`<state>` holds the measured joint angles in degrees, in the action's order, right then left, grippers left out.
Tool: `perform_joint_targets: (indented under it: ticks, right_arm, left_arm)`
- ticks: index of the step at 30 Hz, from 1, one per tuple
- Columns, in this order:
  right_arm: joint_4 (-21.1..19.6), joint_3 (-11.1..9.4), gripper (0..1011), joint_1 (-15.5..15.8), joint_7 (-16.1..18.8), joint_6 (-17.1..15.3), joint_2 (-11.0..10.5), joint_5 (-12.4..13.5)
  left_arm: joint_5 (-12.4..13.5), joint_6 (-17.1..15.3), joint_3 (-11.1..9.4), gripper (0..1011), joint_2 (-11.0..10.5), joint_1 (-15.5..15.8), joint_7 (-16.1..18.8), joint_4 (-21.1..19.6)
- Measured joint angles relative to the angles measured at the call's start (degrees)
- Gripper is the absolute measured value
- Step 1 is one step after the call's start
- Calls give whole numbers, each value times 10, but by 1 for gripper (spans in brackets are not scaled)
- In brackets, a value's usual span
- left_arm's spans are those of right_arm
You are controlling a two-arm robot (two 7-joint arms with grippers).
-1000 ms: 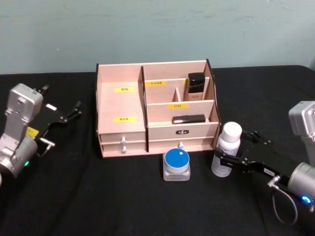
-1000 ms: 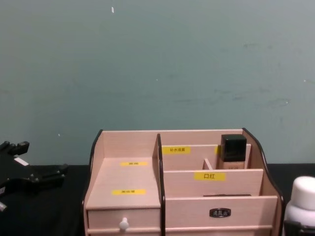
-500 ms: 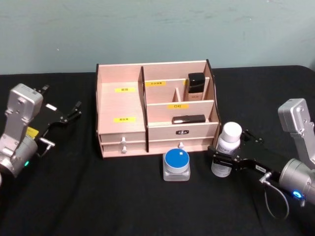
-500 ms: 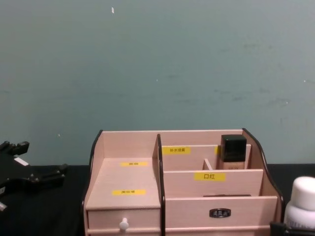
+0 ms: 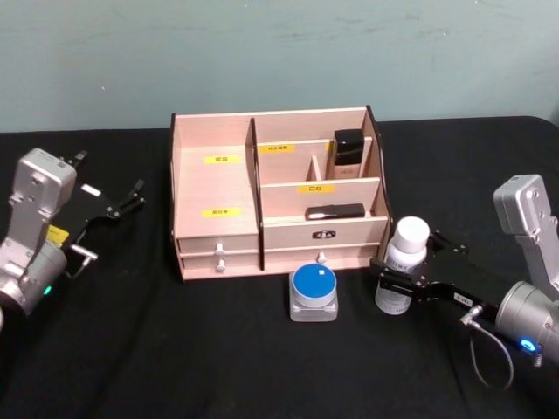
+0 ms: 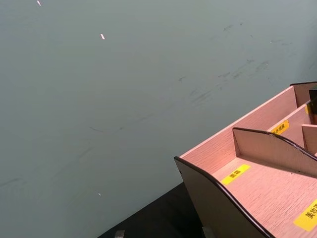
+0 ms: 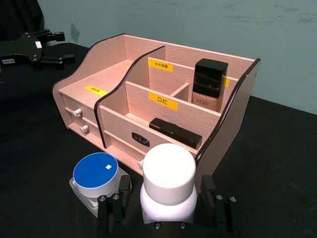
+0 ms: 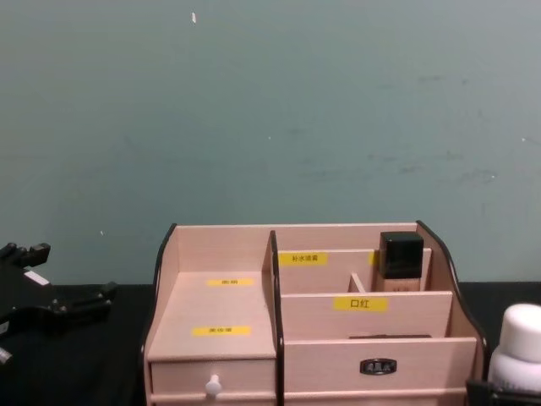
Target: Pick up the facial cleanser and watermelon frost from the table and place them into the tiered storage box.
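Observation:
The facial cleanser (image 5: 402, 284), a white bottle with a white cap (image 7: 167, 168), stands upright on the black table by the tiered storage box's right front corner. My right gripper (image 5: 406, 257) is open, one finger on each side of the bottle with small gaps, as the right wrist view shows (image 7: 166, 193). The watermelon frost (image 5: 314, 292), a squat clear jar with a blue lid (image 7: 95, 173), sits in front of the tiered storage box (image 5: 218, 188). My left gripper (image 5: 122, 202) hangs open and idle left of the box.
The box holds a black-capped bottle (image 5: 348, 153) in its back right compartment. A flat black item (image 5: 334, 211) lies in its front right compartment. Its wide left tiers (image 7: 99, 82) are bare. Black table stretches in front of the jar and to both sides.
My right gripper has slid forward and left so its fingers now straddle the white bottle. The bottle, the jar and the left arm have stayed put.

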<state>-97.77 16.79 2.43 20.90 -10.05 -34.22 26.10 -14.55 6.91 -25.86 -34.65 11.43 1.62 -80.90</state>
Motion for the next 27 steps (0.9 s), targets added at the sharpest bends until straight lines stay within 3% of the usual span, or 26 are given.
perform_joint_targets:
  ticks: [13, 27]
  right_arm:
    - [-1, -1, 600, 1, -1, 0, -1, 1]
    - [-1, -1, 594, 1, -1, 0, -1, 2]
  left_arm:
    - [0, 0, 0, 1009, 0, 0, 0, 0]
    - [0, 0, 0, 1010, 0, 0, 0, 0]
